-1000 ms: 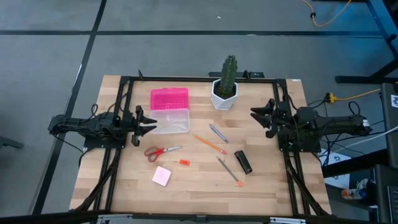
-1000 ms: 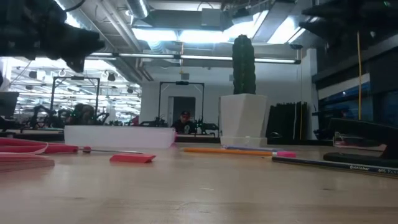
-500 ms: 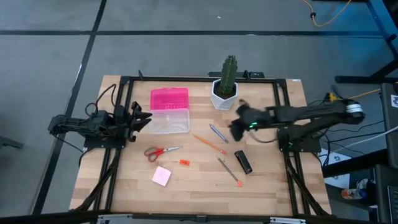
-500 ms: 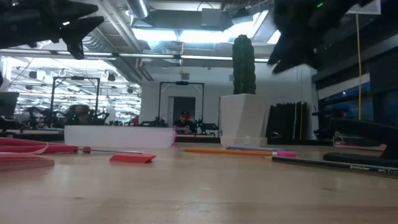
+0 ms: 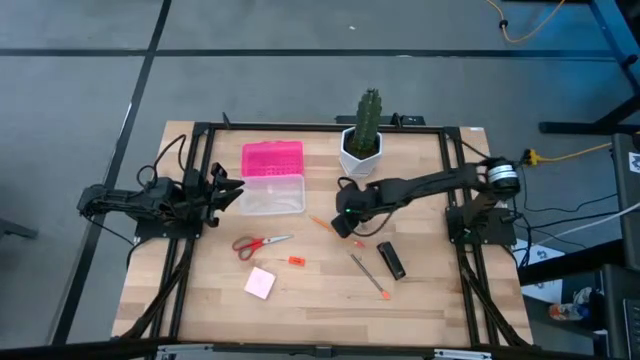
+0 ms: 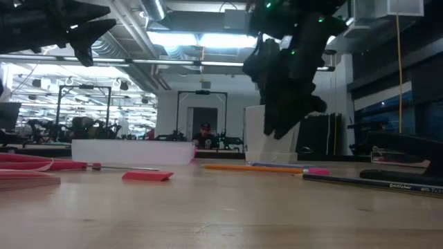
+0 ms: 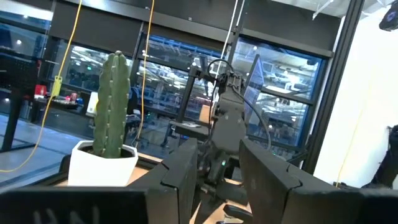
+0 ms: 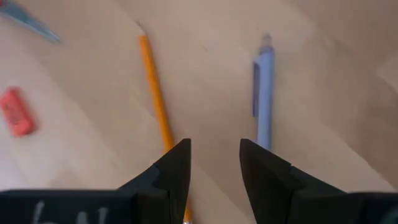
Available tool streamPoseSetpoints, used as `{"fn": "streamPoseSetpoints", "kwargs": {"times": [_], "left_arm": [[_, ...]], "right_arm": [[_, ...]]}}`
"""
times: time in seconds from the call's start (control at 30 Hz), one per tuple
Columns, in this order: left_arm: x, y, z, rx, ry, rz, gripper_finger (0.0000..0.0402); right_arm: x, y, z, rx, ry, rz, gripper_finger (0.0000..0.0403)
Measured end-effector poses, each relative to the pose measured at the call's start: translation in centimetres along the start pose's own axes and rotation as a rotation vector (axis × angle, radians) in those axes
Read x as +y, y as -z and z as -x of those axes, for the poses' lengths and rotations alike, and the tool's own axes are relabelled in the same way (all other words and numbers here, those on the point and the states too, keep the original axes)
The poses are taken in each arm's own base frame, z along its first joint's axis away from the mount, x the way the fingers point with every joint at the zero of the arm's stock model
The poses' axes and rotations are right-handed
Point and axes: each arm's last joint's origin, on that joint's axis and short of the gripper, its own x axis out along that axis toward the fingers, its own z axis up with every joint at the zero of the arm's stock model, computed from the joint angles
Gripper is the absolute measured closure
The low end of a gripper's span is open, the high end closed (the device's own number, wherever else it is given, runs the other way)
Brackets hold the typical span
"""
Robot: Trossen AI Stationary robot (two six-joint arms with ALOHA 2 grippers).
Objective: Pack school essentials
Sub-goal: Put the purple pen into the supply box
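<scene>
My right gripper (image 5: pixel 341 224) (image 8: pixel 214 148) hangs open over the table's middle, pointing steeply down, clear of the wood. Below it, the orange pencil (image 8: pixel 155 93) lies on one side of its fingers and a bluish pen (image 8: pixel 262 93) on the other. Flat on the table are the red-handled scissors (image 5: pixel 262 243), the pink pad (image 5: pixel 260 283), a small orange-red piece (image 5: pixel 296 261), a second pencil (image 5: pixel 368 275) and the black block (image 5: pixel 391 259). My left gripper (image 5: pixel 226 192) (image 7: pixel 214 165) waits open at the left edge, beside the clear box (image 5: pixel 272 194).
The pink lid (image 5: pixel 272 158) lies just behind the clear box. A cactus in a white pot (image 5: pixel 362 135) stands at the back centre, close behind my right arm. Black frame rails (image 5: pixel 196 200) run along the table's left and right sides.
My right arm has swung out from the table's right edge toward the middle, sinking and tipping from level to steeply downward, and now hangs over the pencil and pen. My left gripper has tipped upward a little. Nothing on the table has moved.
</scene>
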Motion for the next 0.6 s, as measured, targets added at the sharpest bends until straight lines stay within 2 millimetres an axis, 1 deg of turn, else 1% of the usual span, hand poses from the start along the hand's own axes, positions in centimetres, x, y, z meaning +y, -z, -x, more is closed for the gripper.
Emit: {"fn": "streamPoseSetpoints", "kwargs": {"times": [0.13,0.27,0.4,0.5,0.6], "left_arm": [[0.0,0.0,0.0,0.000,0.000,0.000,0.0288],[0.0,0.0,0.0,0.000,0.000,0.000,0.0288],[0.0,0.1,0.0,0.011,-0.003,-0.003,0.0288],[0.1,0.6,0.0,0.057,-0.013,-0.013,0.0288],[0.4,1.5,0.1,0.155,-0.027,-0.034,0.0288]], "right_arm": [[-0.5,0.0,-1.1,0.114,0.081,-0.018,0.0264],[-0.6,0.0,-2.1,0.151,0.081,-0.002,0.0264],[-1.0,-0.1,-3.5,0.171,0.104,0.029,0.0264],[-1.3,-0.1,-4.7,0.189,0.131,0.036,0.0264],[-1.5,-0.1,-5.5,0.207,0.156,0.032,0.0264]]}}
